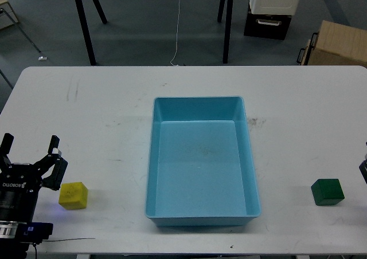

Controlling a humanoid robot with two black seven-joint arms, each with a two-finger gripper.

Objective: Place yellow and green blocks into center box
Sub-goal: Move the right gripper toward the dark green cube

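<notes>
Nearest, well above the white rectangular surface (pixel 103 116), my left pincer (pixel 30 151) is held spread wide and empty, just left of the small bright yellow matte cube (pixel 73 195). The large shallow light-blue plastic tray (pixel 150 173) lies mid-surface, empty. The dark green cube (pixel 327 191) sits right of it, well apart. My right pincer barely shows at the edge; its state cannot be told. Beyond, grey floor (pixel 143 24), black stand legs (pixel 85 24), a brown wooden cabinet (pixel 338 44).

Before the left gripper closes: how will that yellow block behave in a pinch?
The yellow block looks like a flat-faced cube, so it likely sits stable and won't roll. Its matte, slightly pitted surface suggests decent grip, perhaps foam, so probably light. If soft, it may squash a little. The left gripper is open beside it, well above the table.
</notes>
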